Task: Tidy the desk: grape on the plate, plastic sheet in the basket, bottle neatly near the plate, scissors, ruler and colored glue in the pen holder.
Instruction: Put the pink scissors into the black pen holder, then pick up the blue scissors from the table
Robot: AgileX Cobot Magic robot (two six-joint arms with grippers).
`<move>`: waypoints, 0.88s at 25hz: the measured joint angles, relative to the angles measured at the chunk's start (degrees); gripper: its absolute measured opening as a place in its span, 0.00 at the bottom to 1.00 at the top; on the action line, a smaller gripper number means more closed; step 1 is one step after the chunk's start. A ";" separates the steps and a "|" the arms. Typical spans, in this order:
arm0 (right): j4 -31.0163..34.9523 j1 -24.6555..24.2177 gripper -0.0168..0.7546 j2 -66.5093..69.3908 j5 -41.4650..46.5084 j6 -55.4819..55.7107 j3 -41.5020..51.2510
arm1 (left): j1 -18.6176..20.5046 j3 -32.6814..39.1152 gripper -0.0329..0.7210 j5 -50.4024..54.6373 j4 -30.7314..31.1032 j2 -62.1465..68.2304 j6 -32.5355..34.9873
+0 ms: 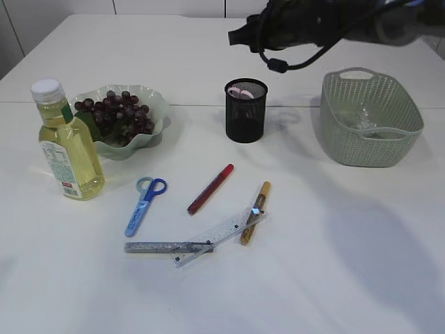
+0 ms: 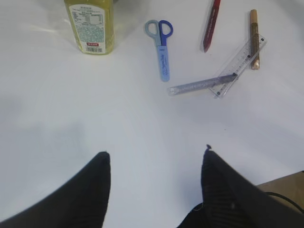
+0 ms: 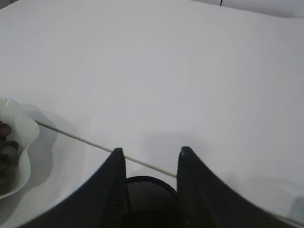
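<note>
Above the black mesh pen holder (image 1: 245,110), which already contains pink-handled scissors (image 1: 240,92), the right end effector (image 3: 149,153) hangs spread and empty. Near centre on the tabletop (image 1: 334,229) lie blue scissors (image 1: 145,204), ruler (image 1: 220,236) and glue sticks; left end effector (image 2: 154,156) spread, empty.

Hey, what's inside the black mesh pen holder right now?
Pink scissor handles poke up at the rim of the pen holder. The blades, and anything else lower down, are hidden behind the dark mesh wall.
</note>
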 joint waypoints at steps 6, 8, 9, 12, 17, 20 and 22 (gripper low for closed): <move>5.41 0.00 0.41 -2.75 25.66 0.10 -10.20 | 0.00 0.00 0.63 0.00 -0.34 0.00 0.00; 6.45 0.00 0.41 -3.12 35.71 0.10 -14.79 | 0.00 0.00 0.63 0.00 -0.34 0.00 0.00; 6.94 0.00 0.41 -3.21 41.14 0.10 -16.66 | 0.00 0.00 0.63 0.00 -0.34 0.00 0.00; 7.96 0.00 0.41 -3.39 54.86 0.18 -21.90 | 0.00 0.00 0.63 0.00 -0.34 0.00 0.00; 8.89 0.00 0.41 -3.61 59.35 0.84 -24.77 | 0.00 0.00 0.63 0.00 -0.73 0.00 0.00; 9.50 0.00 0.41 -3.61 59.71 1.16 -24.77 | 0.00 0.00 0.63 0.00 -2.34 0.00 0.00; 9.50 0.00 0.41 -4.32 59.71 1.38 -24.60 | 0.00 0.00 0.63 0.00 -3.63 0.00 0.30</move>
